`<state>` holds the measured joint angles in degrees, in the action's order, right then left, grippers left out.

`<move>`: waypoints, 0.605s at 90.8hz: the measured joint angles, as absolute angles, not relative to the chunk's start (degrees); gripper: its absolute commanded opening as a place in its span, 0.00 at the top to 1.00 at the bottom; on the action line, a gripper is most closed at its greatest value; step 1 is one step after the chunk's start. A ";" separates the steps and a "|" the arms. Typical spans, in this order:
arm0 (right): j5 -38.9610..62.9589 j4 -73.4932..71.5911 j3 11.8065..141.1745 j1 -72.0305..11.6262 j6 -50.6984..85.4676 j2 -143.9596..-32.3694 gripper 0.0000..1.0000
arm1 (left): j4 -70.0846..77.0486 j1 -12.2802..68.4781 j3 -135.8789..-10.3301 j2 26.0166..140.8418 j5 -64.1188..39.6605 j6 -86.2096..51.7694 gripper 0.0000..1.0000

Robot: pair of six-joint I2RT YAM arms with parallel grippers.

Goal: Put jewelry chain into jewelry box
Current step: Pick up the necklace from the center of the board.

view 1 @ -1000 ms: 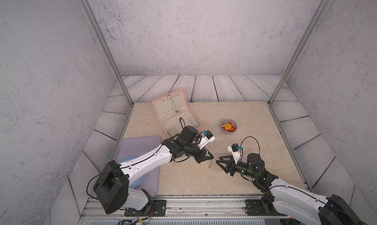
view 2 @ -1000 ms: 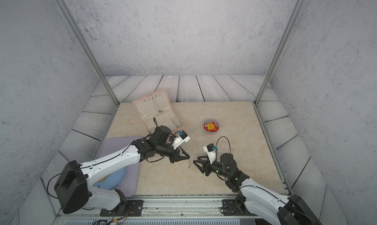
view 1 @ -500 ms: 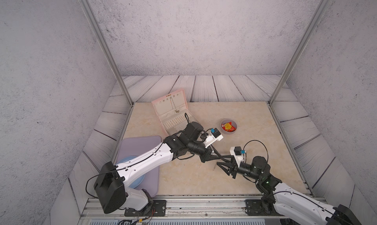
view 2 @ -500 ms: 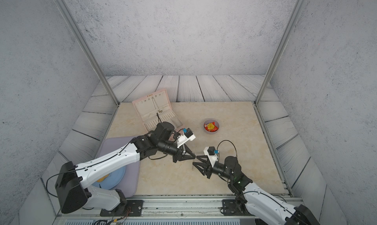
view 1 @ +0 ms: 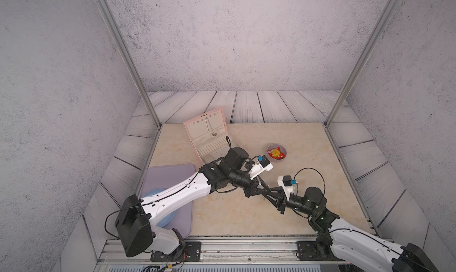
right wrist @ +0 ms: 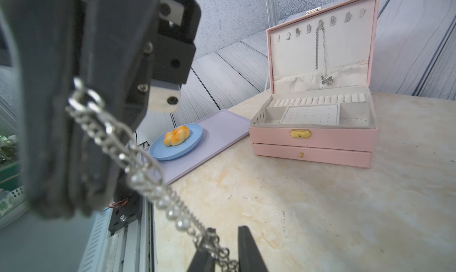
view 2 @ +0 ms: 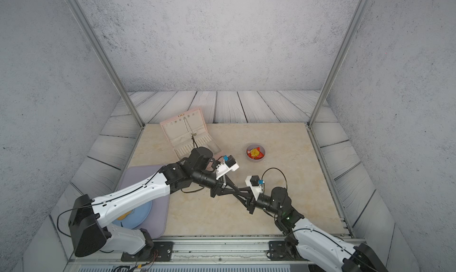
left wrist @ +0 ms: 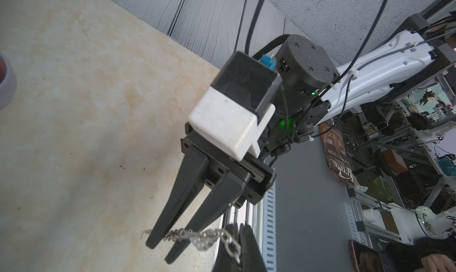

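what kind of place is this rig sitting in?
Probably a robot lab test cell. Grey panel walls on aluminium posts box in the tabletop. The left arm and right arm mount on a front rail. The left wrist view shows cluttered equipment racks beyond.
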<state>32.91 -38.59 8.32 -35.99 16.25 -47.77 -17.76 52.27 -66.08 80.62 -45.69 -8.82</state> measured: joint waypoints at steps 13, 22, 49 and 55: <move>32.05 -39.18 8.82 -36.05 16.36 -48.53 1.00 | -17.69 52.29 -66.06 80.47 -45.30 -8.84 1.00; 30.76 -38.76 9.17 -36.10 15.99 -48.18 1.00 | -17.32 52.29 -65.21 79.07 -44.34 -8.93 1.00; 27.46 -35.66 11.40 -36.47 13.69 -45.54 0.97 | -14.44 52.25 -59.86 72.38 -41.43 -11.46 1.00; 27.66 -35.88 11.64 -36.47 13.63 -46.09 0.97 | -13.74 52.23 -59.86 72.40 -41.45 -12.05 1.00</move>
